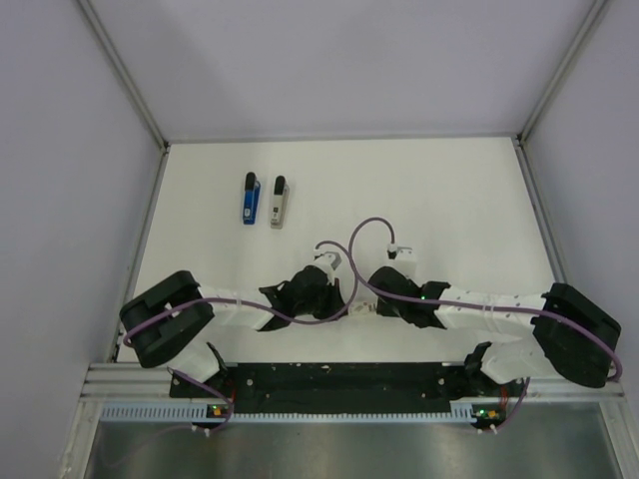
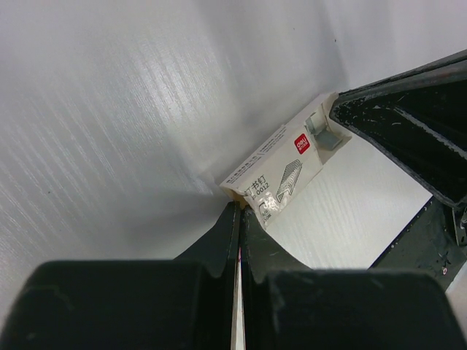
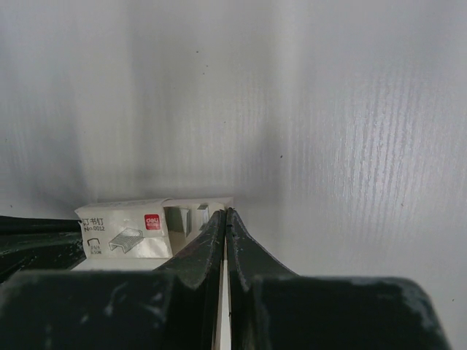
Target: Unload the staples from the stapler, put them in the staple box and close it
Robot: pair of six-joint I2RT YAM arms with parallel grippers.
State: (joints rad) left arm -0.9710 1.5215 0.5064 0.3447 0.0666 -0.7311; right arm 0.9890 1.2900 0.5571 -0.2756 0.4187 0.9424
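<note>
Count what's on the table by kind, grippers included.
Blue stapler: 1
Silver-grey piece beside it: 1
White staple box: 1
Grippers, both shut: 2 (left gripper, right gripper)
Total: 5

The white, matte counter (image 1: pixel 449 200) carried three things. Toward its far left lay a small slim blue stapler (image 1: pixel 250 199) with a black far end, set lengthwise from near to far. Just beside it on the right, parallel and not touching, lay a slim silver-grey metal piece (image 1: pixel 279 203), also black at its far end. Well apart from both, nearer the front edge, a small white cardboard staple box (image 2: pixel 273 171) with a red label lay flat, one end open onto grey metal inside.
</note>
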